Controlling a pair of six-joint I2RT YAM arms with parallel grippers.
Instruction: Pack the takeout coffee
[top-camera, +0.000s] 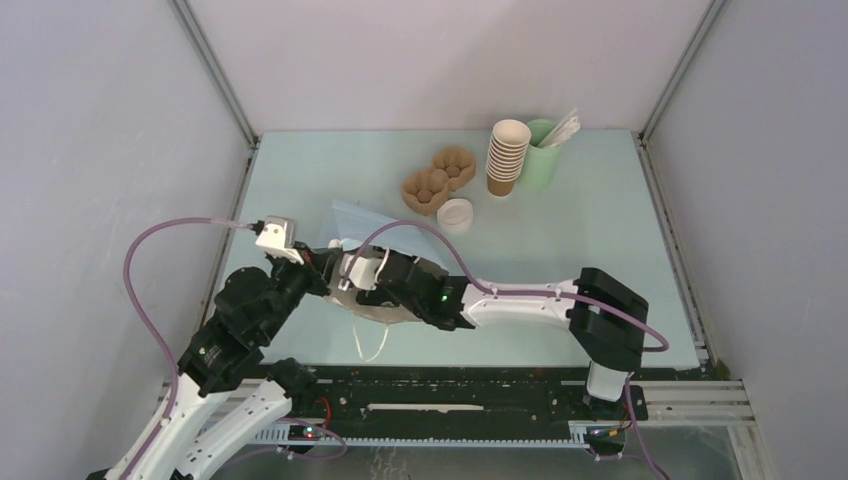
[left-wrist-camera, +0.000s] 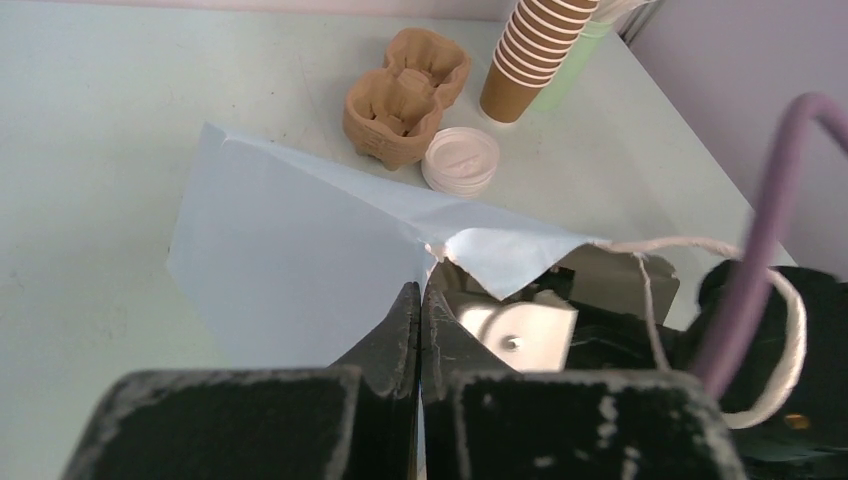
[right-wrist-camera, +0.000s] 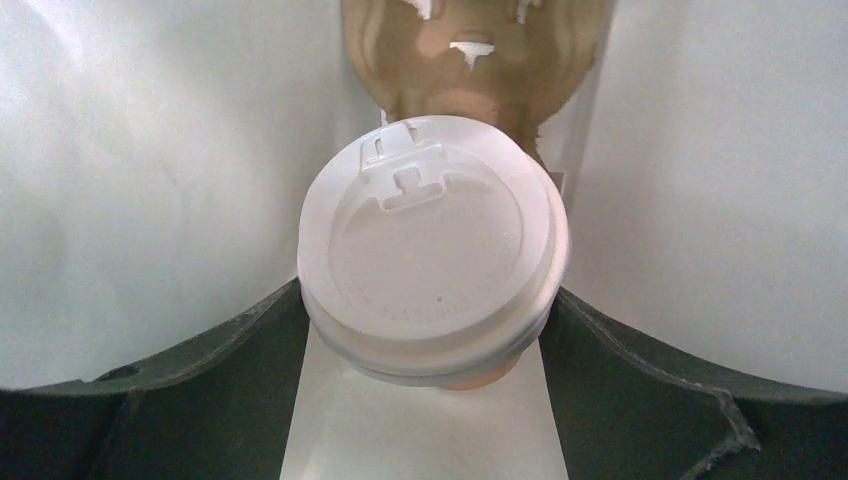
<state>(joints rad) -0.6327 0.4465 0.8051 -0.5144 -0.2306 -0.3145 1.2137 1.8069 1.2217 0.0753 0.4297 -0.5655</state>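
Observation:
The takeout coffee (right-wrist-camera: 432, 250), seen from above as a round white lid over a brown cup, sits between the fingers of my right gripper (right-wrist-camera: 430, 310), which is shut on it inside a pale blue paper bag (top-camera: 362, 222). A brown pulp carrier (right-wrist-camera: 475, 60) lies at the bag's far end. From above, the right gripper (top-camera: 368, 278) reaches into the bag's mouth and the cup is hidden. My left gripper (left-wrist-camera: 421, 300) is shut on the bag's (left-wrist-camera: 290, 250) top edge and holds the mouth open.
A brown pulp cup carrier (top-camera: 438, 180) and a small stack of white lids (top-camera: 455, 215) lie behind the bag. A tall stack of brown cups (top-camera: 507, 158) and a green cup of sticks (top-camera: 543, 155) stand at the back. The bag's string handle (top-camera: 370, 340) hangs near.

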